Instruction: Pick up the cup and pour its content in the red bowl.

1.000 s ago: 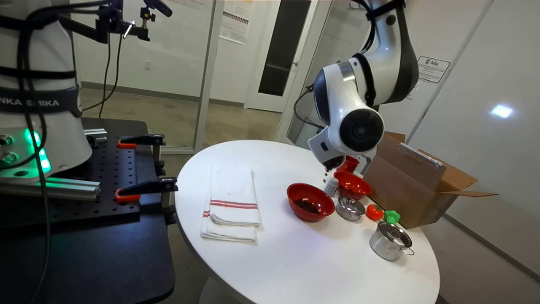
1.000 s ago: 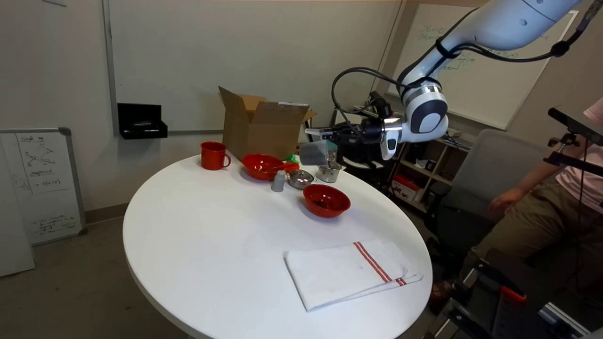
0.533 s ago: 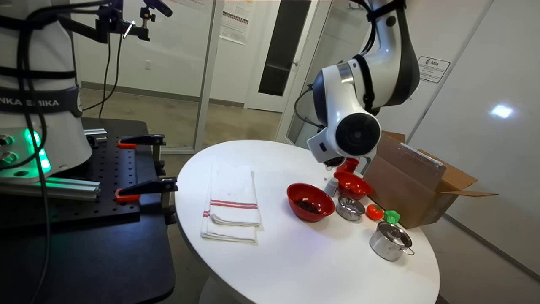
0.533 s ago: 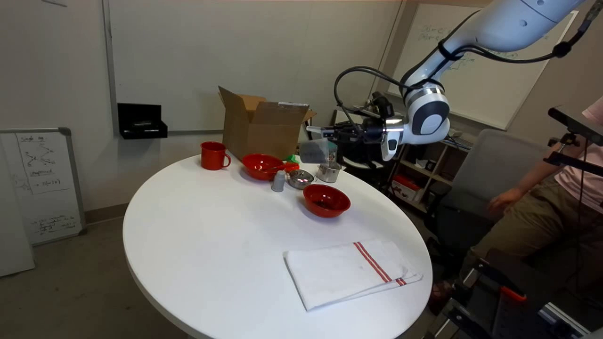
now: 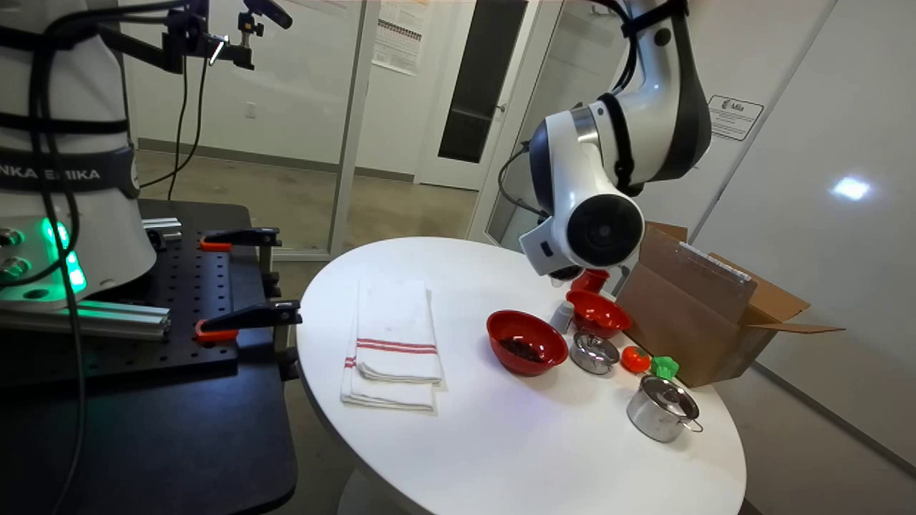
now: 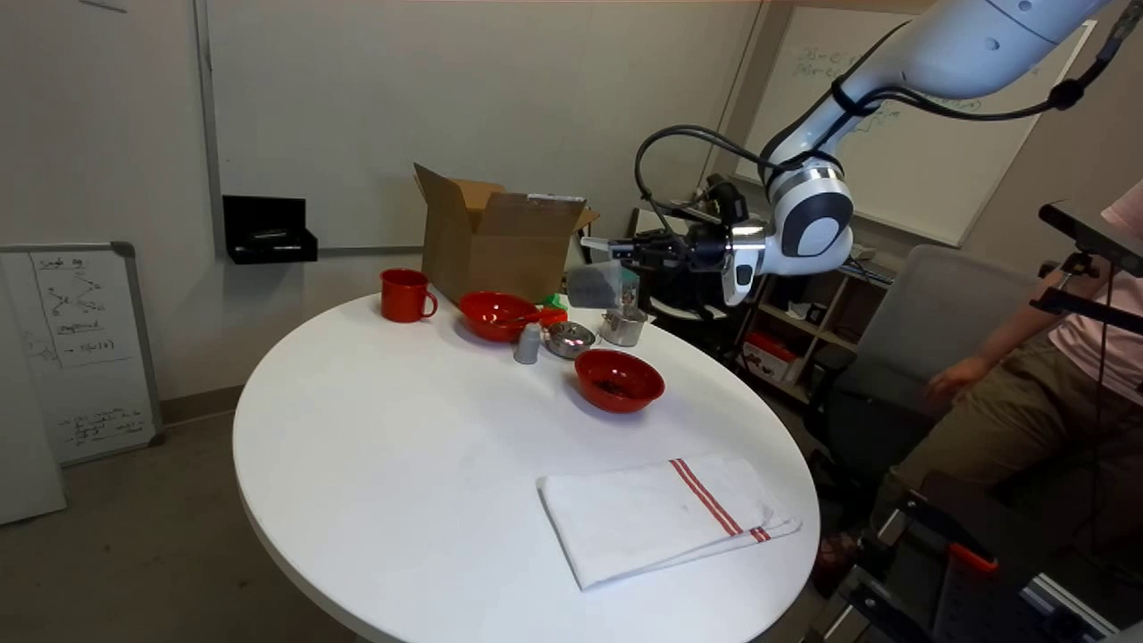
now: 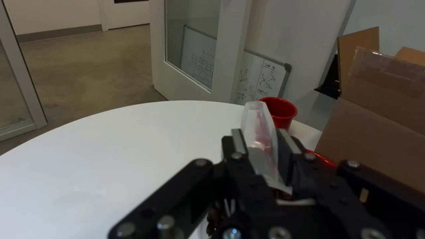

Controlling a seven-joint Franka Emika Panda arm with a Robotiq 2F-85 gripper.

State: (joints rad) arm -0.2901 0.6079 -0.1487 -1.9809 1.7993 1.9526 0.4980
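My gripper [image 7: 260,144] is shut on the cup [image 7: 264,131], a translucent greyish plastic one pinched between the pads and squeezed narrow. In an exterior view the cup [image 6: 594,287] hangs tilted below the fingertips [image 6: 596,245], above and behind the red bowl. In an exterior view the wrist hides most of it. The red bowl [image 5: 515,320] stands on the table with a pile of dark pieces in it, and also shows in an exterior view [image 6: 619,393]. Dark pieces [image 7: 214,219] show low in the wrist view, partly behind the gripper; I cannot tell how many are in the cup.
A red mug [image 6: 404,296], a smaller red bowl [image 6: 482,323] with a red utensil, a grey shaker [image 6: 528,345] and a metal bowl [image 6: 570,341] stand nearby. A metal pot [image 5: 655,418], a tomato [image 5: 635,359] and a cardboard box [image 5: 687,315] stand beyond. A folded towel [image 5: 390,322] lies in front.
Dark pieces were falling from the cup toward the red bowl a second ago; none show in the air now. The pile in the bowl looks larger. The gripper has tipped slightly.
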